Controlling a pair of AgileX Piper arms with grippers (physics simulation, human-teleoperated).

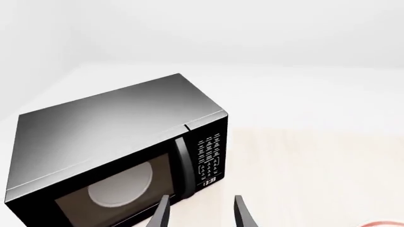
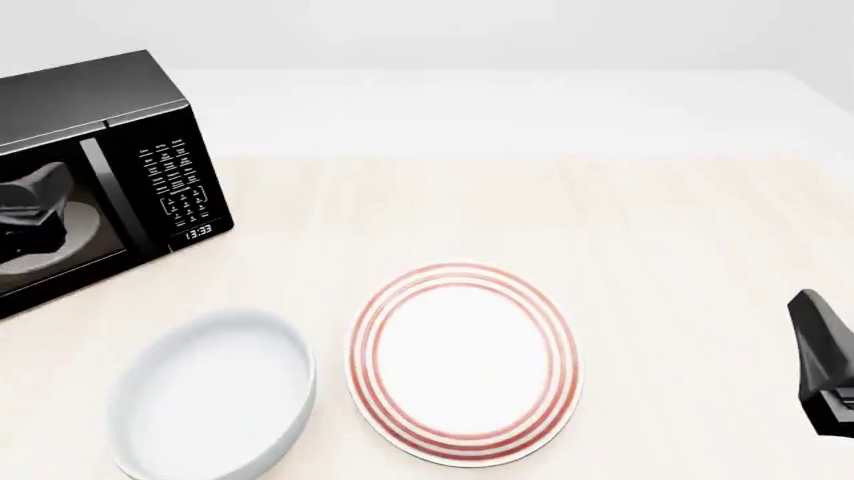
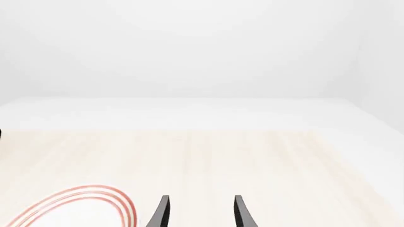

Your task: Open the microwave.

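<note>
Table: pale wood-grain tabletop (image 2: 641, 250) running across the front view, white surround beyond it.
Microwave: big glossy black box-shaped microwave (image 2: 94, 110) at the far left of the table, angled a little so its front faces inward; door shut, pale round turntable (image 1: 120, 182) showing through the window, vertical bar handle (image 1: 183, 168) beside the white-lettered keypad (image 1: 209, 153), clock reading 13:33.
Plate: round white plate with red rings at the rim (image 2: 465, 362), near the table's front edge, about centre.
Bowl: plain white shallow bowl (image 2: 214, 395) just left of the plate, close but apart, in front of the microwave.
Left gripper: the left gripper (image 1: 198, 213) is up in front of the microwave's door, fingers spread and nothing between them; in the front view it shows dark against the window (image 2: 34, 215). Not touching the handle in the wrist view.
Right gripper: the right gripper (image 3: 198, 213) hangs at the right side over bare table, fingers parted and empty, well away from the microwave.
</note>
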